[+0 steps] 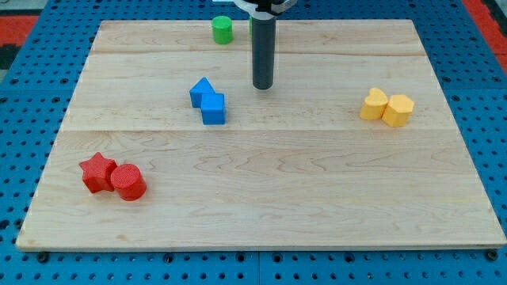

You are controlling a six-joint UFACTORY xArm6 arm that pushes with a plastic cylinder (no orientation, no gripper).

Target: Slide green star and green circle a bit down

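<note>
Only one camera view here.

Flat pale wooden board [261, 206] lying on a blue table with holes [16, 111].

Near the view's top edge: small green round block, the green circle [223, 30], standing on its own. Just to its right, a thin green sliver [251, 25] peeping out from behind the dark straight rod [262, 47]. Probably the green star, but too hidden to tell the shape. Both greens high up on the board, so not yet slid down, by the look of it.

No claw on this arm, just the rod. Nothing held, nothing to open or close. My tip [262, 86] resting on the wood below the two greens, well apart from the green circle and a little to its right. Wrong side for pushing down, probably; needs to get above the greens first, close to the board's top edge, with little room there.

Other blocks sitting in pairs, each pair touching, likely left out of the way:
- Two blue ones, a blue pointed block [202, 91] and a blue square block [213, 109], left of my tip and a little lower.
- Two yellow ones, a yellow heart-like block [375, 104] and a yellow chunky block [398, 110], far on the view's right.
- Two red ones, a red star [97, 172] and a red round block [127, 181], at the view's bottom left.

Count: one green for sure plus one green sliver, two blue, two yellow, two red, one rod.
</note>
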